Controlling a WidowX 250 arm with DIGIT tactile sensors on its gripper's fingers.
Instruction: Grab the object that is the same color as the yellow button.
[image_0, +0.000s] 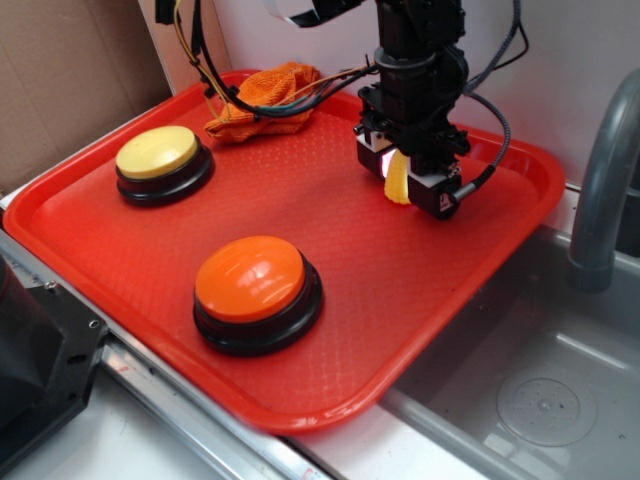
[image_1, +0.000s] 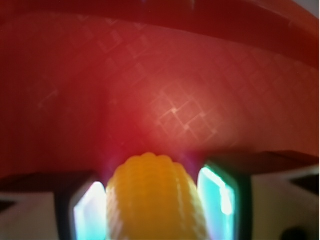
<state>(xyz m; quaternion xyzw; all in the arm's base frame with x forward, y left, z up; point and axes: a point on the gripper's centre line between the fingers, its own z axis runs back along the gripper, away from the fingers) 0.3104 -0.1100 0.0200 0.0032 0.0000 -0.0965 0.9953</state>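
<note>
The gripper (image_0: 400, 172) stands over the far right part of the red tray (image_0: 420, 300), its jaws clenched on the yellow corn-cob toy (image_0: 397, 178), which hangs between them with its narrow end pointing down toward the tray floor. In the wrist view the corn-cob toy (image_1: 152, 200) fills the gap between the two fingers (image_1: 90, 210), its bumpy kernel rows showing clearly (the pads on either side glow pale blue-white), and both pads press against its flanks. Whether the toy's tip touches the tray cannot be told from either view.

To the left of the jaws, well apart, the yellow button (image_0: 160, 160) sits on its black base near the tray's left rim. Nearer the camera than the jaws, and also apart from them, rests the orange button (image_0: 255, 290), larger and likewise on a black base. Behind and to the left of the jaws, a crumpled orange cloth (image_0: 265, 95) lies by the tray's far edge, with dark cables (image_0: 240, 100) draped across it. To the right of the tray runs a grey sink (image_0: 530, 390) with a curved faucet (image_0: 600, 190).
</note>
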